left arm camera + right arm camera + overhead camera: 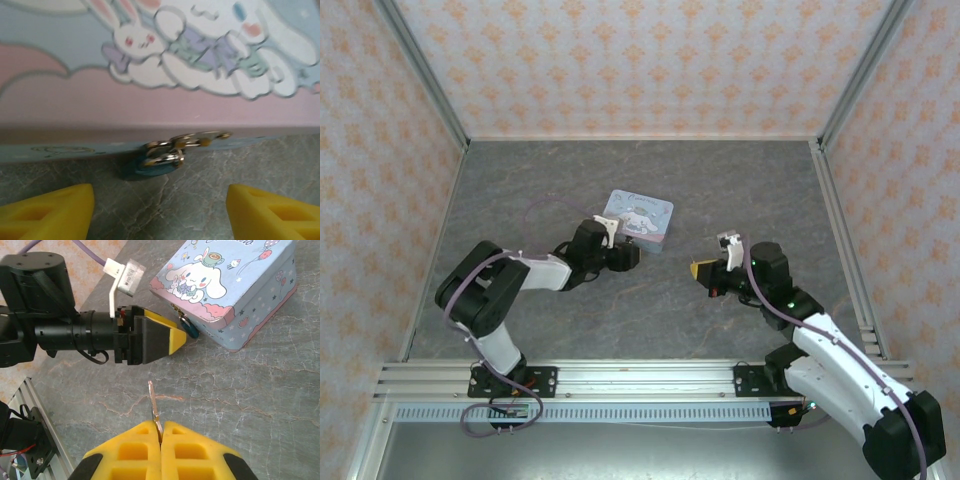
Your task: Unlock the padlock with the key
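The small teal padlock [145,169] hangs by its metal shackle [167,156] from the clasp on the front of the pastel cartoon tin [150,100], resting on the table. My left gripper [160,215] is open just in front of it, with its yellow fingers [50,212] well apart and bare table between them. In the right wrist view the padlock [189,329] sits right at the tip of the left gripper [180,339]. My right gripper [161,432] is shut on the thin metal key [154,402], whose blade points out toward the left gripper and the tin [235,285].
The tin [640,218] lies mid-table with the left gripper [632,254] against its near side and the right gripper [702,270] a short way to its right. Patterned walls enclose the grey marbled table [740,190]. A metal rail [640,378] runs along the near edge.
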`<move>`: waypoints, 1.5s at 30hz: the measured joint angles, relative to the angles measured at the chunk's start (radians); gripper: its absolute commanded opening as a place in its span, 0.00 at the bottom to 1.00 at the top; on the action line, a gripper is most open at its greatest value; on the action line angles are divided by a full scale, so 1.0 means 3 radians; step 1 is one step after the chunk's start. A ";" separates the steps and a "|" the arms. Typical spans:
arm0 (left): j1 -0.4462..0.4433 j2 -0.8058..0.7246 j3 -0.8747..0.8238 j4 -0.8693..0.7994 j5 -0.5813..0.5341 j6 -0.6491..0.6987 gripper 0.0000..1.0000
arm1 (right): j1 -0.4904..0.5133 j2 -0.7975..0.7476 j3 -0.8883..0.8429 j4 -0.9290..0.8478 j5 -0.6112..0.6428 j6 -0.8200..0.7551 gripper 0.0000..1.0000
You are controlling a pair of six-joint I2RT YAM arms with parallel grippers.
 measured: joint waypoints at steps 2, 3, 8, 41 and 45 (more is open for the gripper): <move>0.0000 0.0045 0.0004 0.0064 0.0003 -0.0001 0.68 | 0.0000 -0.0020 -0.0014 0.0003 0.0000 0.0000 0.00; 0.0000 0.0061 0.0010 0.0094 0.0000 -0.0003 0.67 | 0.0000 -0.0028 -0.0019 0.0003 0.0001 0.0000 0.00; 0.0000 0.0149 0.0027 0.0219 -0.0009 -0.0011 0.63 | 0.0000 -0.0055 -0.0028 0.0006 0.0003 0.0000 0.00; -0.0343 0.0519 0.0561 -0.0076 -0.0818 -0.0264 0.38 | 0.0000 -0.0170 -0.0135 0.0020 0.0066 -0.0001 0.00; -0.0364 0.0565 0.0640 -0.0141 -0.0886 -0.0266 0.33 | 0.0000 -0.0182 -0.0136 0.0020 0.0076 -0.0001 0.00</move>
